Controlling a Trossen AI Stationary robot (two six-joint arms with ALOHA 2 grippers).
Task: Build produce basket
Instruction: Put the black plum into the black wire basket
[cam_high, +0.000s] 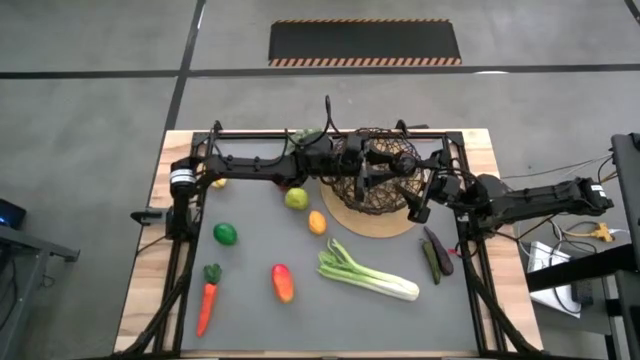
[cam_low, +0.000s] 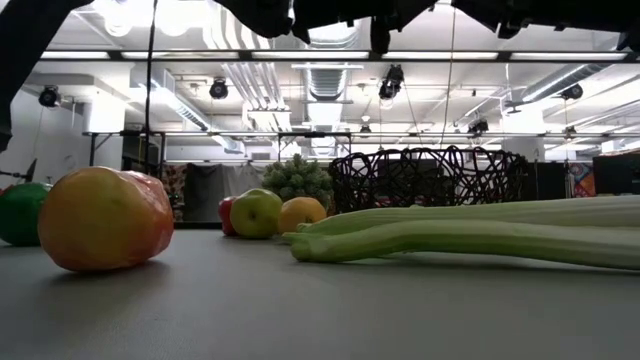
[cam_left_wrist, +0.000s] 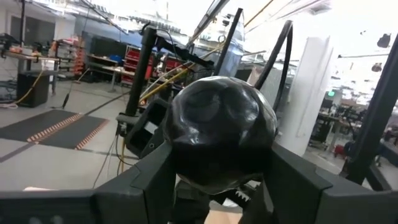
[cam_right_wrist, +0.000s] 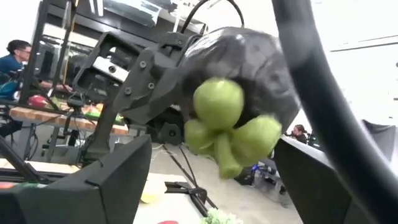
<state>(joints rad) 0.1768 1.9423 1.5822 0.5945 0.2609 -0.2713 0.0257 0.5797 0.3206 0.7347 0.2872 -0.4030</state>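
Left end effector (cam_left_wrist: 217, 186) apparently gripping dark produce (cam_left_wrist: 219, 134)

Place: lab/workshop | ceiling ducts (cam_low: 250, 85), hazard-striped floor mat (cam_high: 365, 43)

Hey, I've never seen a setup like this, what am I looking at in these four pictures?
It is a two-armed robot at a table. One camera looks straight down, one sits at table height, and one rides on each wrist. On the grey tabletop lie a carrot, a leek-like stalk, a lime and other toy produce, with a dark wire basket on a tan mat. Both arms meet over the basket. The left gripper holds a dark purple eggplant-like piece with a green stem cap; the right gripper stands open around it.
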